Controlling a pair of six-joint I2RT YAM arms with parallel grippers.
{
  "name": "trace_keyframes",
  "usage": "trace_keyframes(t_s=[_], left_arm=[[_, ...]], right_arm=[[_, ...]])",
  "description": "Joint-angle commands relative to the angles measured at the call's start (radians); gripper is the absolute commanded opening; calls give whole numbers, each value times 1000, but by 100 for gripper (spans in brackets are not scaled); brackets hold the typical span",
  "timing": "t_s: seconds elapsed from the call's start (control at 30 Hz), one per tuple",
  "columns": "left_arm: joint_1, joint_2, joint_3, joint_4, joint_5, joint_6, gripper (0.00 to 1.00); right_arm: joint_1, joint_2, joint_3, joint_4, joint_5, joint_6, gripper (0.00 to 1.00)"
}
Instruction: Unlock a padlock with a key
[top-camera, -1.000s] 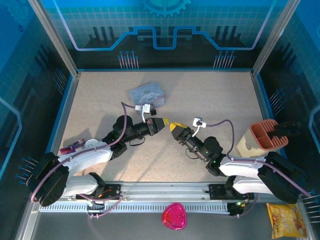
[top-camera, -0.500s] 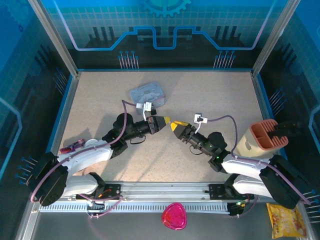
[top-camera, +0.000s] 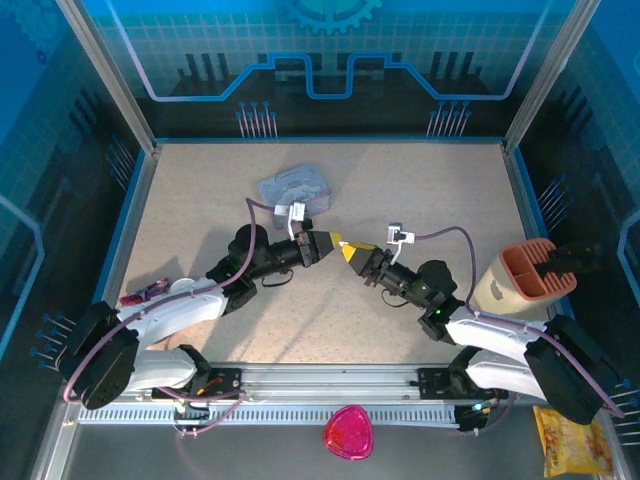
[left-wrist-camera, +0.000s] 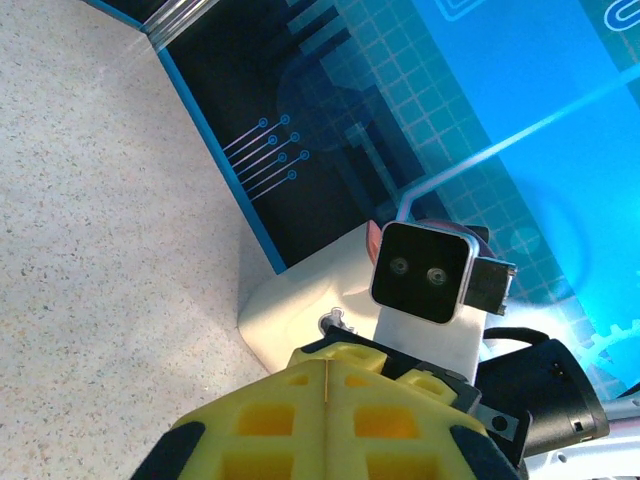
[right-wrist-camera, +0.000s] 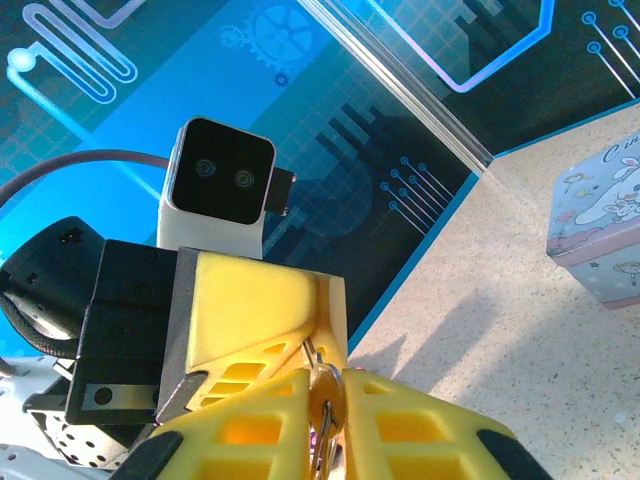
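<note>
Grippers meet tip to tip above the table's (top-camera: 420, 190) middle. Left gripper (top-camera: 332, 241) is fully closed. Right gripper (top-camera: 348, 251) is closing on a small metal piece (right-wrist-camera: 326, 398); whether it is key or padlock cannot be told. Judged light, rigid and slippery, best gripped on flat faces.

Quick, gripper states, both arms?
Left gripper: jaws closed; any hold cannot be told.
Right gripper: jaws closing on a small metal piece, key or padlock unclear.

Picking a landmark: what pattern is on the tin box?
Tin box: pale blue with cartoon characters and a pink base; clearest in the right wrist view.
</note>
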Motion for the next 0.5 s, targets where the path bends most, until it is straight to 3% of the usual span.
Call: trace_keyframes(t_s=[0.0,0.37,0.47], left_arm=[[-7,0,19,19,22,24,0],[-7,-20,18,-2,4,50,1],[-5,-41,26,-57,-7,84,21]], right_arm=[[-9,-15,29,-3,-15,-1,13],[-7,-16,25,-16,-7,16,0],[-4,-41,30,-72,11,8,0]])
